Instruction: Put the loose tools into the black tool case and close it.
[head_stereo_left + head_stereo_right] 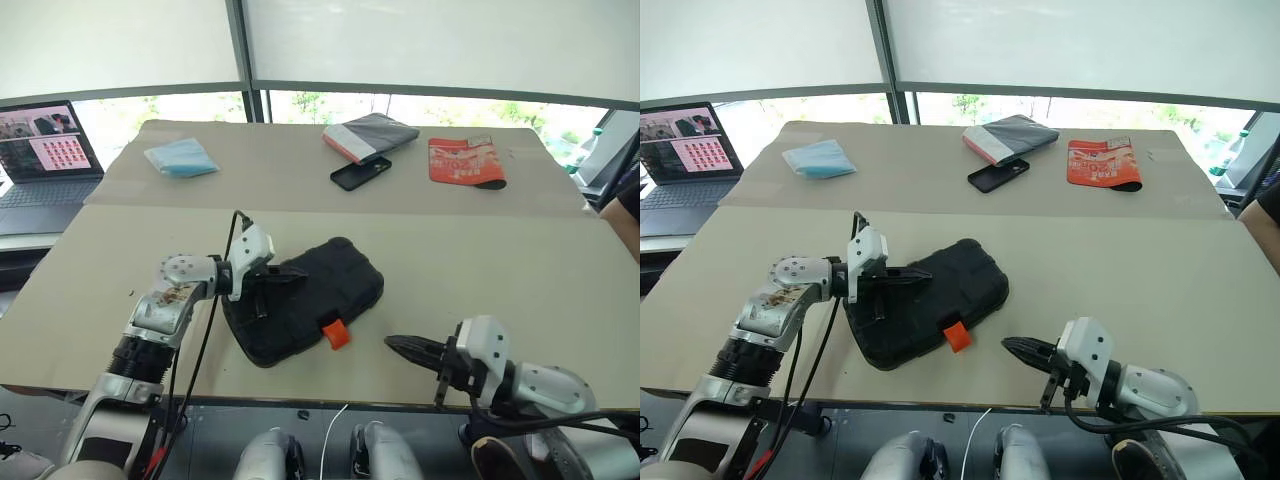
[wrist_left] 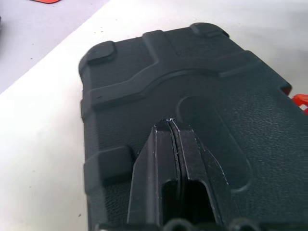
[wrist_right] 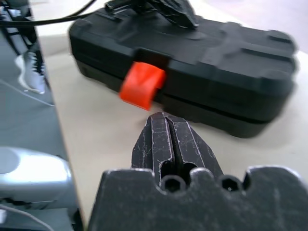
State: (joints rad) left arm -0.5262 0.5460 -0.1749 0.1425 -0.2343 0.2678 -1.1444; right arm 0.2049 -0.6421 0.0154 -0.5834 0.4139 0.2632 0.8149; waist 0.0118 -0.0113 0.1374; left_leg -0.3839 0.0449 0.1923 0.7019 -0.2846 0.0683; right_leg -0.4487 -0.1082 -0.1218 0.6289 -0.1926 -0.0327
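I am looking at the black tool case (image 1: 305, 300) lying near the front edge of the table (image 1: 500, 260), lid down on its base, textured outside facing up. No loose tools are showing on the table around it, so I am judging the packing done.

The left gripper (image 1: 292, 272) is resting over the lid with its two fingers pressed together, gripping nothing; from the left wrist view I cannot say for sure whether the tips are touching the plastic or just above it.

The right gripper (image 1: 400, 345) is sitting apart from the case, on the latch side, also closed and empty, pointing toward the orange latch (image 3: 142, 85).

That latch is sticking out from the front seam rather than lying flush. I am reading the fastening as what is left.
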